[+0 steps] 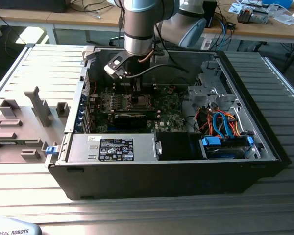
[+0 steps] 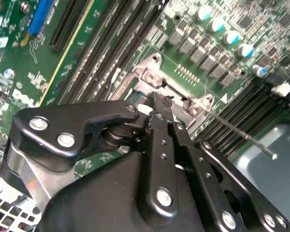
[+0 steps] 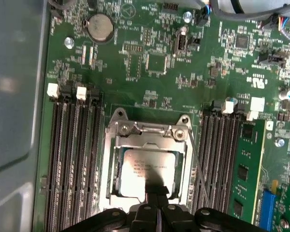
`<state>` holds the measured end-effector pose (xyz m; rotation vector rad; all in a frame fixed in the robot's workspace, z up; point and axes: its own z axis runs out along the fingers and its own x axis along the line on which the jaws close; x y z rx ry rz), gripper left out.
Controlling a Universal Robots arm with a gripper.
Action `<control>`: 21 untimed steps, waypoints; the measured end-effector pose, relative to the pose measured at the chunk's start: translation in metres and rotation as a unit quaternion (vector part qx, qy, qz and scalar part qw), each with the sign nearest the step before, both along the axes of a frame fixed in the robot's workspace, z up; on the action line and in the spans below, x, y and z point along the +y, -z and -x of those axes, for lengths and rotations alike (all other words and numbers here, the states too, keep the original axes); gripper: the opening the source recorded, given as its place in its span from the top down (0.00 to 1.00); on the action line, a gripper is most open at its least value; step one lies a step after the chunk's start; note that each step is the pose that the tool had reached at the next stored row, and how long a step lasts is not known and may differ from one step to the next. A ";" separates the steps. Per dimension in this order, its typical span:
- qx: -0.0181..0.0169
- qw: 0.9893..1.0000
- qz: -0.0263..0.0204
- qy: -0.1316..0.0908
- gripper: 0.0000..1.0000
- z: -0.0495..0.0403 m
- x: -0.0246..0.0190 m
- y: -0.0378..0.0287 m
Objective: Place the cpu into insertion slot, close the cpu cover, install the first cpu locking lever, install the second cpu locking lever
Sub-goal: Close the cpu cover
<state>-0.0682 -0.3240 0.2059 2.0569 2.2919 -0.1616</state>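
The cpu lies in the insertion slot, its silver top showing through the window of the cpu cover, which lies flat over it. My gripper is shut, and its black fingertips rest at the socket's edge on the cover frame, holding nothing that I can see. A thin metal locking lever runs alongside the socket, slanting out over the memory slots; its rod ends free near the case wall. In the exterior view the gripper hangs straight down over the socket.
The motherboard sits inside an open black computer case. Black memory slots flank the socket on both sides. A drive bay with orange and blue cables is at the exterior view's right. Grey fixtures stand outside the case.
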 end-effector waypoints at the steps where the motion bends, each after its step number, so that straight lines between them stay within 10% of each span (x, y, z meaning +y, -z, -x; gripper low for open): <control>1: 0.001 1.000 0.001 0.000 0.89 -0.0038 -0.0003 -0.0011; 5: 0.004 1.000 0.001 0.000 0.89 -0.0212 -0.0003 -0.0053; 21: 0.004 1.000 0.001 0.000 0.89 -0.0218 -0.0003 -0.0609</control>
